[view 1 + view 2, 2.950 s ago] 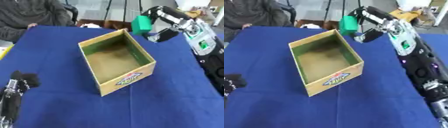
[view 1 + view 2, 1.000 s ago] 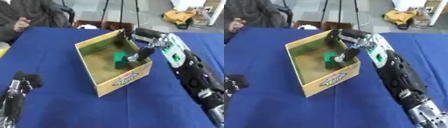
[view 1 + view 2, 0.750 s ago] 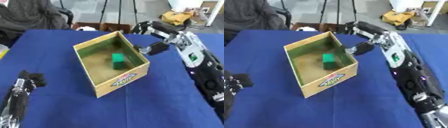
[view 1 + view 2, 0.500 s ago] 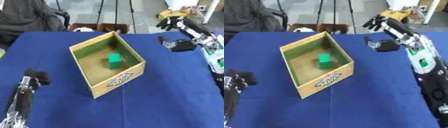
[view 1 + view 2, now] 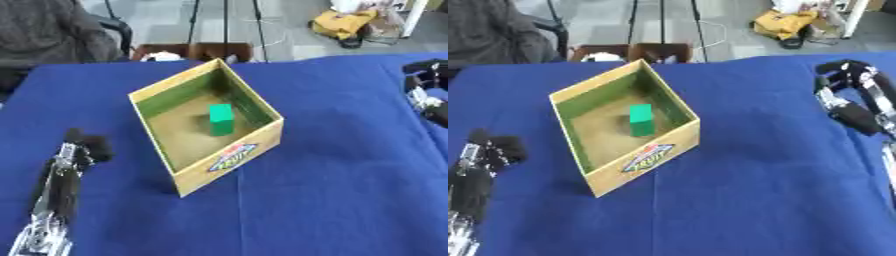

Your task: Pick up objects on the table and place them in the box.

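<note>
While the green block (image 5: 640,120) lay inside the box (image 5: 677,139), the right robot hand (image 5: 843,85) hung empty, fingers relaxed, far right over the surface (image 5: 754,200).

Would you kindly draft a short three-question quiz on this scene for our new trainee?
1. True or false: the green block stands inside the box.
2. Which is nearer the right hand: the box's printed front wall or the table's right edge?
3. Fill in: the left hand rests at the view's lower ____ side.

Key: 1 true; 2 the right edge; 3 left.
</note>
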